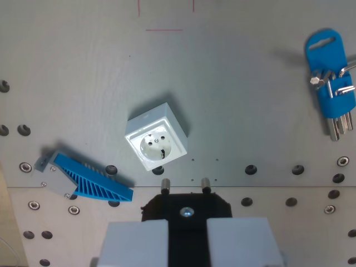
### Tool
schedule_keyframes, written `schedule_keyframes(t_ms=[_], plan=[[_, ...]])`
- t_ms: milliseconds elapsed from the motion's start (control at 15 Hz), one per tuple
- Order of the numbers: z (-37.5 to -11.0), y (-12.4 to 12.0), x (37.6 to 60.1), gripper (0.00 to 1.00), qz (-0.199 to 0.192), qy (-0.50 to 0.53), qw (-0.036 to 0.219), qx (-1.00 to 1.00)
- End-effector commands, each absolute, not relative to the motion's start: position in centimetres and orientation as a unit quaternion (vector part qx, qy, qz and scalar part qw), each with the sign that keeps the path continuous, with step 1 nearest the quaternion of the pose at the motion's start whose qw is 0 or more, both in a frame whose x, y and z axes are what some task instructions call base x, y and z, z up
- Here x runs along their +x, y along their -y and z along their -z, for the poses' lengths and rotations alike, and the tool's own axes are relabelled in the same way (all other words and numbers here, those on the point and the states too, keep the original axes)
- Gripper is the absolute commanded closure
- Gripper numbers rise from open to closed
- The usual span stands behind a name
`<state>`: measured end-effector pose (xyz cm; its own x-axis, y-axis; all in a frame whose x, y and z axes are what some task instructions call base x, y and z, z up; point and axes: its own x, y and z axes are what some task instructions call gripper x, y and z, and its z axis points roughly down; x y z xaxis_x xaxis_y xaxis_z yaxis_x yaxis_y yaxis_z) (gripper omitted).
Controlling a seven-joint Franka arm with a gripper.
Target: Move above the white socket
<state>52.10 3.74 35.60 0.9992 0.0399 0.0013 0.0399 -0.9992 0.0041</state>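
No text, label, brand or number can be read anywhere. The only marks are thin red lines (164, 16) drawn on the grey table (83, 83) at about twelve o'clock, forming no letters.

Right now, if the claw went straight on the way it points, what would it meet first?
Probably the white socket, just ahead of the claw and slightly toward the wrist view's left. Depth is unclear, so it may land on the grey table beside it.

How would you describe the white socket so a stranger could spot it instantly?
On the grey metal table, look near the middle, just above the gripper. The white socket is a square box with a round recess, unlike the blue items either side.
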Motion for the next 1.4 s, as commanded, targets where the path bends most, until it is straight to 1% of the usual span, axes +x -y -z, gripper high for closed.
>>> schedule_keyframes(t_ms=[67,733,1133,1400], plan=[[-35.6,-3.7,52.1,1.0,-0.001,-0.02,0.002,1.0],[-35.1,-3.8,51.9,1.0,-0.003,-0.032,0.002,0.999],[-34.0,-3.9,51.3,1.0,-0.02,-0.053,0.001,0.998],[-32.6,-4.0,50.7,1.0,-0.035,-0.072,0.0,0.997]])
